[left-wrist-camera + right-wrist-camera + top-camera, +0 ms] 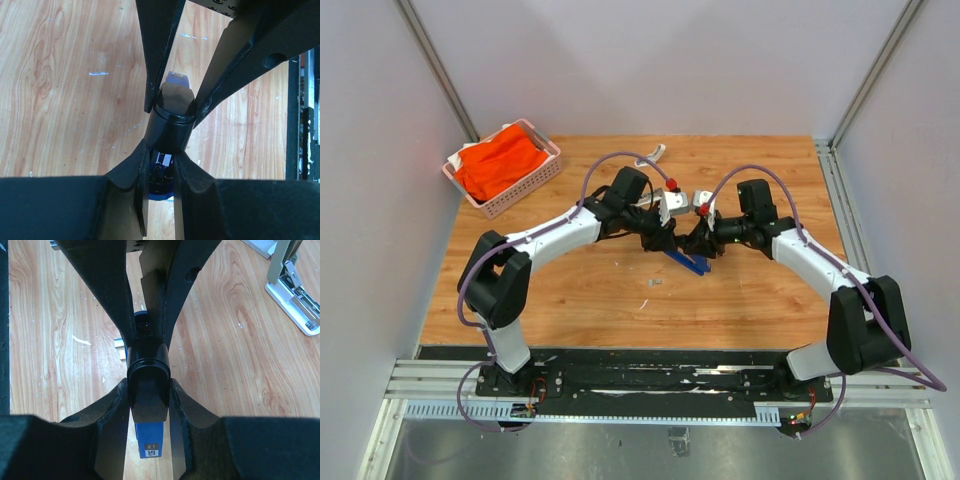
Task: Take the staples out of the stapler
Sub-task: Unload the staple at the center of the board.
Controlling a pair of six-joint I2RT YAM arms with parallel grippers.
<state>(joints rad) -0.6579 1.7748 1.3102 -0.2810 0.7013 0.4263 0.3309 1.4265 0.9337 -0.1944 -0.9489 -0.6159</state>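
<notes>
Ok, left to right. Pink basket holding an orange cloth sits in the far left corner of the tabletop, well apart from the work.

Left fingers are narrow and pinched on the stapler, with its black top arm running up between them. The stapler is mid-tabletop, between the two arms.

The staples, a short silvery strip, lie loose on the wood just beside the stapler on its near side, clear of both grips.

A white stapler stands just far of the wrists, close but not touching.

Right fingers are clamped on the stapler's black end, and the blue body pokes out below them. The two sets of fingertips sit close together and crowd the top arm.
</notes>
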